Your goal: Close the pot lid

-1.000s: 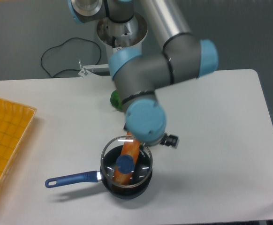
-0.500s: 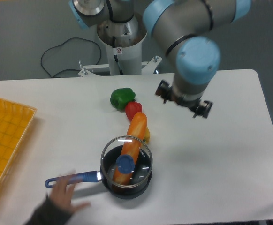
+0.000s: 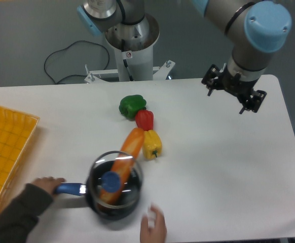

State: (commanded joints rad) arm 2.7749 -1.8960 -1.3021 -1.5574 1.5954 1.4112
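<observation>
The dark pot (image 3: 118, 209) stands near the table's front edge, its blue handle (image 3: 69, 189) pointing left. A long orange vegetable (image 3: 127, 150) sticks out of it over the far rim. The glass lid (image 3: 132, 177) with its blue knob (image 3: 110, 180) lies on top of the pot, propped on that vegetable. My gripper (image 3: 232, 93) hangs far off at the back right, above the table, open and holding nothing.
A person's hand (image 3: 46, 183) grips the pot handle and another hand (image 3: 153, 228) is at the front edge. Green (image 3: 132, 105), red (image 3: 144, 119) and yellow (image 3: 152, 144) peppers lie mid-table. A yellow tray (image 3: 5, 147) sits at the left. The robot base (image 3: 130, 45) stands behind.
My arm swung from over the pot to the back right, leaving the lid on it. A person's hands came in and slid the pot to the left and nearer.
</observation>
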